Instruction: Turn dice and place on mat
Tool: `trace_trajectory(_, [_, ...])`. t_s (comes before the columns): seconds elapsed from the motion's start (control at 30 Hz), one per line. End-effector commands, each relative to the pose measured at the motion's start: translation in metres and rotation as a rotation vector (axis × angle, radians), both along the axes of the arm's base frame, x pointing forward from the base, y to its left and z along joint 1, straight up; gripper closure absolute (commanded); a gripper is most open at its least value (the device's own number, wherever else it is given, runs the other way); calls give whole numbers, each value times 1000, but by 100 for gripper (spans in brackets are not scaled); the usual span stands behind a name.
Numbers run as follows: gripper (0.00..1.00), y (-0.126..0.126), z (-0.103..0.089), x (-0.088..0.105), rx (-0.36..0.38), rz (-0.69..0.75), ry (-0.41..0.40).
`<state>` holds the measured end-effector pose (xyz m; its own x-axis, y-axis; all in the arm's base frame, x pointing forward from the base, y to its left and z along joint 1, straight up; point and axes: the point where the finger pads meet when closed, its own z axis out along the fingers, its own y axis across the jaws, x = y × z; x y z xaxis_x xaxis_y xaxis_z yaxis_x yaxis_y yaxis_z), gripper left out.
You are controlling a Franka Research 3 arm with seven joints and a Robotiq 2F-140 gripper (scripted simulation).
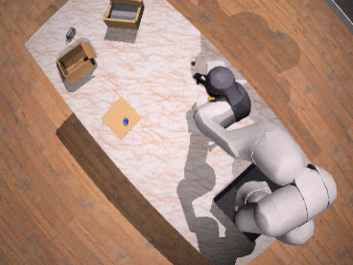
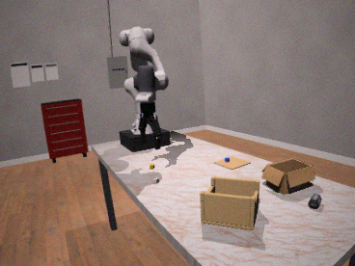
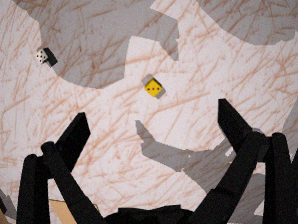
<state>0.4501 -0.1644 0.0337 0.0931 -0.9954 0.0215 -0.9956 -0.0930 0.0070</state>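
Note:
The blue die (image 1: 126,121) (image 2: 227,159) sits on the orange mat (image 1: 111,118) (image 2: 236,165) (image 3: 64,212); its pips are too small to read. The yellow die (image 1: 211,98) (image 2: 151,166) (image 3: 153,88) lies on the table, partly hidden by the arm in the top view. In the wrist view its face toward the camera shows three dots in a row. The white die (image 1: 193,60) (image 2: 156,179) (image 3: 42,56) lies apart from it, with several dots on its visible face. My gripper (image 2: 150,143) (image 3: 151,117) is open and empty, above the table near the yellow die.
An open cardboard box (image 1: 77,62) (image 2: 288,175) and a wooden crate (image 1: 124,14) (image 2: 230,204) stand at the table's far end from the arm's base. A small dark object (image 1: 71,33) (image 2: 314,200) lies beside the cardboard box. Arm shadows cross the table around the dice.

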Motion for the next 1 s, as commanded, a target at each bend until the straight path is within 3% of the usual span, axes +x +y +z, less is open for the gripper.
trace_trajectory(0.0, [0,0,-3,-1,17,173,-5])
trace_trajectory(0.97, [0,0,-14,-2,19,622,1])
